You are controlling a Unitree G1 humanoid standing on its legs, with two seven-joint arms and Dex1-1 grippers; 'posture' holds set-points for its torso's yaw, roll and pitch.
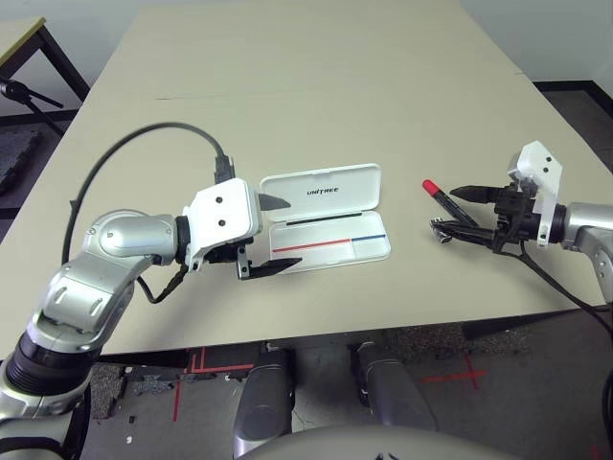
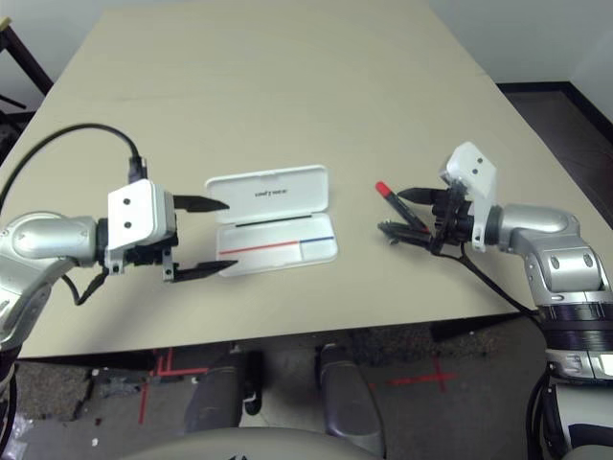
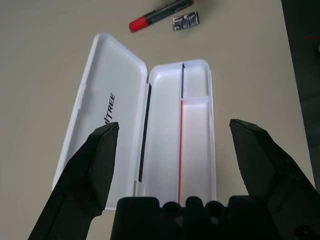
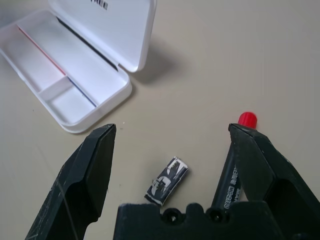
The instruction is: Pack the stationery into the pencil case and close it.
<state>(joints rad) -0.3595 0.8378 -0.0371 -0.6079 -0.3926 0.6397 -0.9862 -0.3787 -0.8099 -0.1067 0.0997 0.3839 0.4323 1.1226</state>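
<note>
Stage shown: case open, packing not yet begun. The pencil case [image 1: 326, 222] lies flat near the middle of the table [image 1: 287, 86], lid folded back with its lettering facing up, the tray with its red-and-blue stripe on the side nearer me. All three tray compartments look empty.

My left gripper [image 1: 263, 235] hovers just beside the case's left end, fingers spread wide and holding nothing. My right gripper [image 2: 407, 213] hangs over the stationery to the right of the case, well apart from it, likewise wide open and empty. In the right wrist view, the red-capped marker [image 4: 235, 165] lies along one finger, its cap pointing away from the wrist, and the small black-and-white eraser-like block [image 4: 167, 181] sits on the table between the two fingers. I cannot see a highlighter.

Step in hand, as I judge it: picking up the first item with my right gripper. To do it well, I would centre the fingers across the marker's barrel, not its cap, lower until the tips nearly meet the table, and close squarely so the round body does not roll out. The block lies near enough to be nudged, so I would keep one finger between it and the marker. The long compartment suits the marker.
</note>
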